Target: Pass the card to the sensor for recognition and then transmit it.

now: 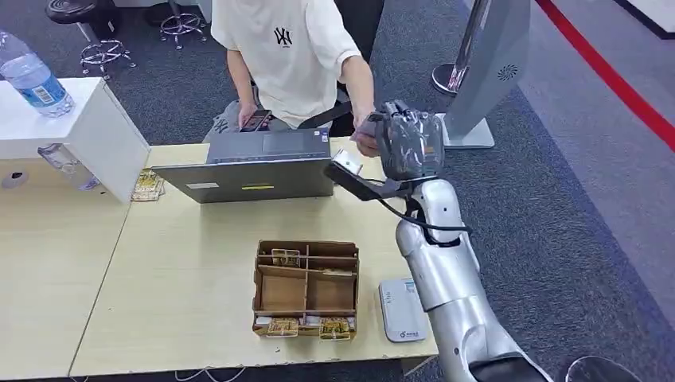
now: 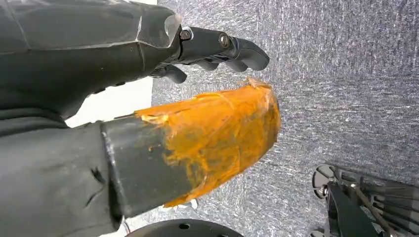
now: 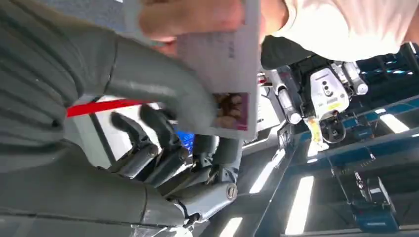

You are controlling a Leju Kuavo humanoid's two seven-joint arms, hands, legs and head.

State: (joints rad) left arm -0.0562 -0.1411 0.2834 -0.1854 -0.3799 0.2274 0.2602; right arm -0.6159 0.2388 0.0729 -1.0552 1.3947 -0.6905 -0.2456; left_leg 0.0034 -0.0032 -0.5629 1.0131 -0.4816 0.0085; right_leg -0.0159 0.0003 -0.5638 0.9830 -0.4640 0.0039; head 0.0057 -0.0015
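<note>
My right hand [image 1: 409, 145] is raised over the table's far right corner, toward a person in a white T-shirt [image 1: 286, 56]. In the right wrist view this hand [image 3: 163, 128] is open, with a pale card [image 3: 230, 64] with a small photo next to its thumb. The person's fingers [image 3: 192, 17] grip the card's other end. The white sensor [image 1: 402, 310] lies flat on the table near the front edge, beside my right arm. My left hand [image 2: 148, 123], its thumb wrapped in orange tape, hangs over grey carpet with its fingers apart and nothing in it.
A cardboard divider box [image 1: 306, 288] with several cards stands on the wooden table [image 1: 191, 263], left of the sensor. A grey laptop [image 1: 255, 165] sits at the far edge in front of the person. A water bottle [image 1: 33, 76] stands on a white block at the left.
</note>
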